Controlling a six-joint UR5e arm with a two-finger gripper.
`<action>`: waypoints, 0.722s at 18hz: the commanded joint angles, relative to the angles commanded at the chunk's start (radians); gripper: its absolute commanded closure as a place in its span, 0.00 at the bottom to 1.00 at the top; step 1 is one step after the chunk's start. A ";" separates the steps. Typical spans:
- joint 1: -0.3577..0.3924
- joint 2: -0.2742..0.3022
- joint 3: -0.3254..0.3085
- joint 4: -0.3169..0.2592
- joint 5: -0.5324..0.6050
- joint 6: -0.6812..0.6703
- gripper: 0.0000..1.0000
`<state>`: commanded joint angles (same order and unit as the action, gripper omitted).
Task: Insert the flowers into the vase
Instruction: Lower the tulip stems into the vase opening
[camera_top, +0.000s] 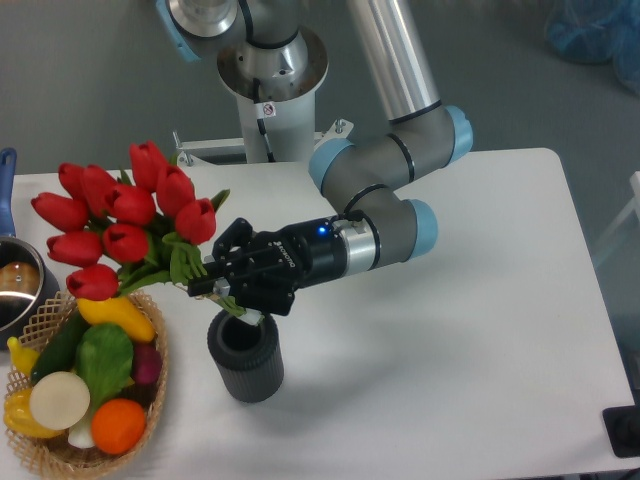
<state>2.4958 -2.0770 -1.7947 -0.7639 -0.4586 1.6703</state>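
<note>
The flowers (125, 220), a bunch of red tulips with green stems and leaves, hang in the air at the left, heads pointing up and left. My gripper (222, 290) is shut on their stems, just above the mouth of the vase. The vase (246, 358) is a short dark ribbed cylinder standing upright on the white table, directly below the gripper. The lower stem ends reach down toward the vase's mouth; whether they are inside the rim I cannot tell.
A wicker basket (158, 390) of fruit and vegetables sits at the lower left, close to the vase. A metal pot (15, 285) with a blue handle is at the left edge. The arm's base (270, 95) stands behind the table.
</note>
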 joint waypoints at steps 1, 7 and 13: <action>0.000 -0.005 -0.003 0.000 -0.012 0.026 0.91; -0.018 -0.037 -0.031 -0.005 -0.077 0.135 0.91; -0.021 -0.043 -0.043 -0.027 -0.074 0.186 0.91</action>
<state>2.4743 -2.1200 -1.8377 -0.7914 -0.5323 1.8561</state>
